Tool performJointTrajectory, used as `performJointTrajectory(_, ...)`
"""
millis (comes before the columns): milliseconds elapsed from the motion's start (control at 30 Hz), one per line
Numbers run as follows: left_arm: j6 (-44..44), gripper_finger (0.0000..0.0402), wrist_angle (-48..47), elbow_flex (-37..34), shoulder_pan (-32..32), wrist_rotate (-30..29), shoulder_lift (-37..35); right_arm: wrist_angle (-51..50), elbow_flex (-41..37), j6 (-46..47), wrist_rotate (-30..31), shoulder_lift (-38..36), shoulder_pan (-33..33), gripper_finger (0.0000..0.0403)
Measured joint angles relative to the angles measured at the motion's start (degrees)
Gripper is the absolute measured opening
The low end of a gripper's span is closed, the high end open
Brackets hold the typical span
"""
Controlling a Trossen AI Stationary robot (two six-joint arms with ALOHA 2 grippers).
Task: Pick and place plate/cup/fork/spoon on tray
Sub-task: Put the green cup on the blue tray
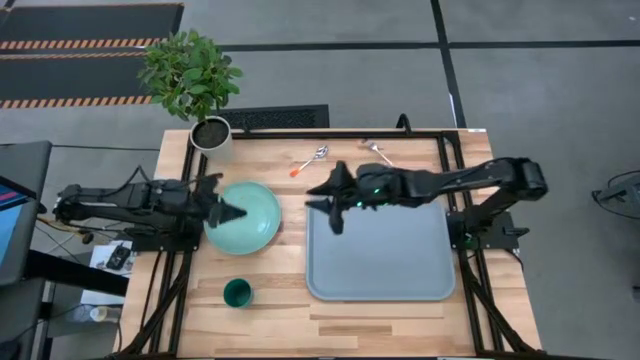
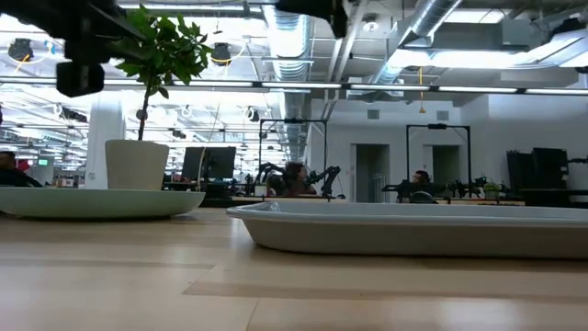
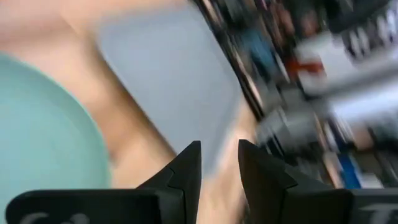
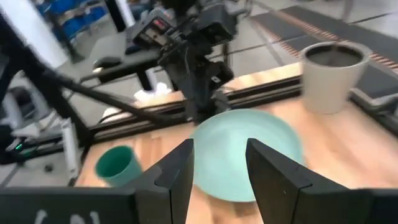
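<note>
The mint-green plate (image 1: 250,220) lies flat on the wooden table, left of the blue-grey tray (image 1: 385,255). The dark-green cup (image 1: 238,293) stands upright near the front, below the plate. The orange-handled spoon (image 1: 309,161) and the fork (image 1: 378,151) lie near the far edge. My left gripper (image 1: 233,212) hovers over the plate's left part, open by a narrow gap (image 3: 219,163), holding nothing. My right gripper (image 1: 323,205) hangs above the tray's far left corner. It is open and empty (image 4: 219,158) and points toward the plate (image 4: 245,152) and cup (image 4: 117,164).
A white pot (image 1: 211,134) with a leafy plant stands at the table's far left corner, close behind the plate. Black frame rails (image 1: 455,190) run along the table's left and right sides. Bare wood lies between cup and tray.
</note>
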Motion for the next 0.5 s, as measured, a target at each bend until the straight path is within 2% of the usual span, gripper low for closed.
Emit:
performJointTrajectory(100,1.4,0.0089,-0.4,0.0,-1.4,7.7,1.2,-2.8,2.3,0.0,-0.1,1.7,1.8,0.0171)
performJointTrajectory(300,5.0,0.0070,-0.1,0.4,-7.5,13.4,2.8,-2.4,4.2,1.3,0.0,2.5,4.5,0.0171)
performJointTrajectory(400,6.7,0.0058,-4.3,2.5,-13.1,12.9,3.8,-2.6,4.2,2.0,0.2,2.3,5.4,0.0171)
performJointTrajectory(500,6.8,0.0048,-12.5,4.4,-18.5,8.2,4.9,-2.6,4.2,2.5,0.3,2.3,6.0,0.0171)
